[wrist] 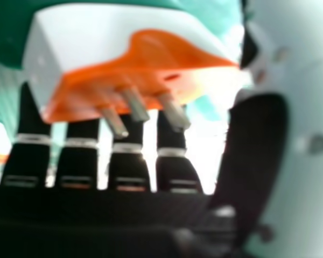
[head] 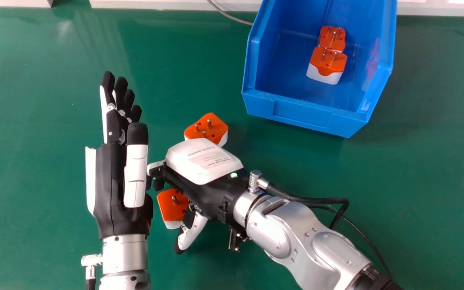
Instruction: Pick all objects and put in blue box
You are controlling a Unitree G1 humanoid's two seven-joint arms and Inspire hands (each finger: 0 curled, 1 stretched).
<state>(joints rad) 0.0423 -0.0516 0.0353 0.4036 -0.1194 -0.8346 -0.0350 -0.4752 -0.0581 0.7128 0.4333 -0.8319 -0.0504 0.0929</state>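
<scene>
Straight-fingered, the left hand (head: 109,185) is beside the right hand (head: 206,161), whose thumb and fingers are apart around a plug (head: 170,209). Another plug (head: 212,127) lies beyond, off the blue box's (head: 302,114) near left corner; two plugs (head: 327,64) sit inside, nearer its right edge.

in the head view, light is bright and soft, leaving pale sheen on the bench (head: 46,100) beyond the left hand (head: 109,181) and faint shadow beside the right hand (head: 206,161). in the right hand view, white glare shines behind dark fingers (wrist: 130,169).
</scene>
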